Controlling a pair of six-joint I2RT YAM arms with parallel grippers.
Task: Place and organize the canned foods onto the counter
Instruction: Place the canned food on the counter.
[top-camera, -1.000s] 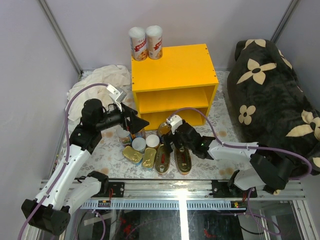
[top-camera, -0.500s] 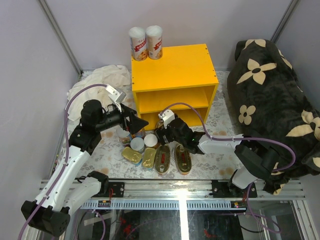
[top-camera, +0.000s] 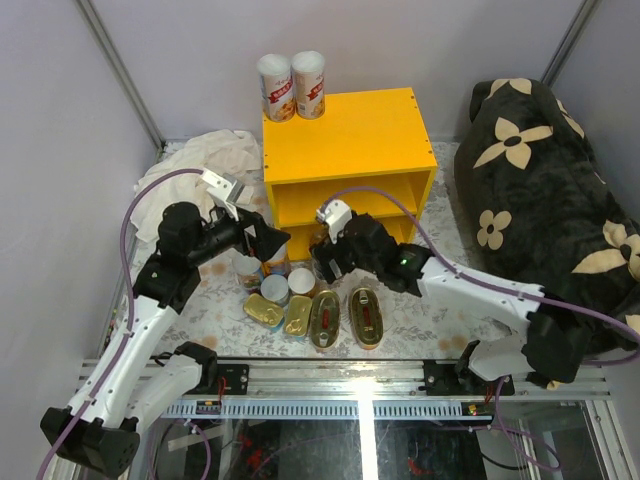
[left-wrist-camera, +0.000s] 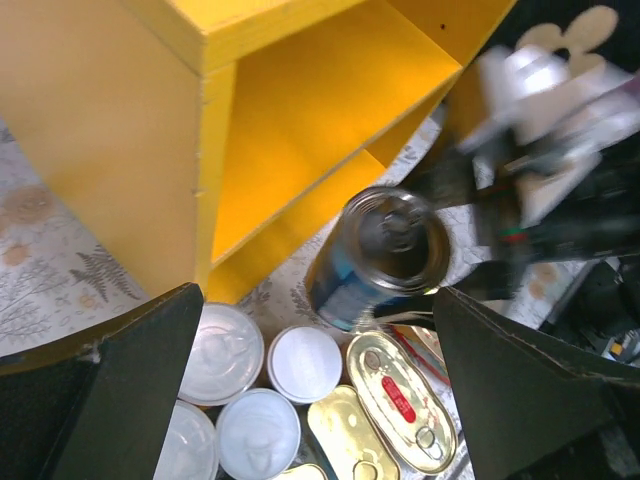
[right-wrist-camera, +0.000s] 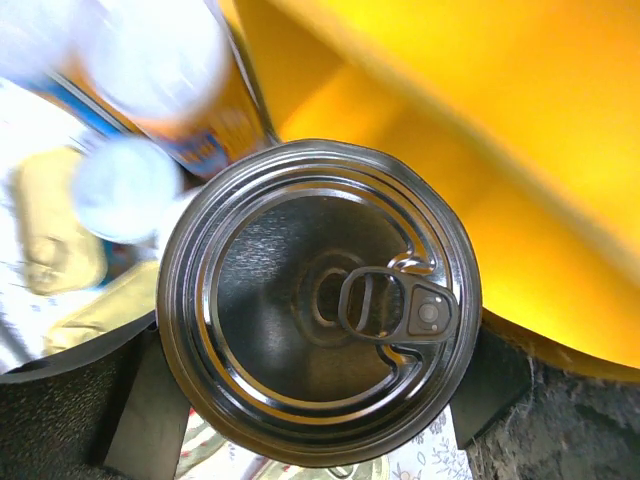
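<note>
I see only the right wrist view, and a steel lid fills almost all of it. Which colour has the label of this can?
Observer: Blue. The left wrist view shows the side of the can.
Operator: Where is the left gripper?
Observer: The left gripper hangs open over the tins on the floor, close beside your can.
Operator: Is anything on top of the counter?
Observer: Yes, the top view shows two tall tins standing side by side at the back left corner of the counter.
</note>
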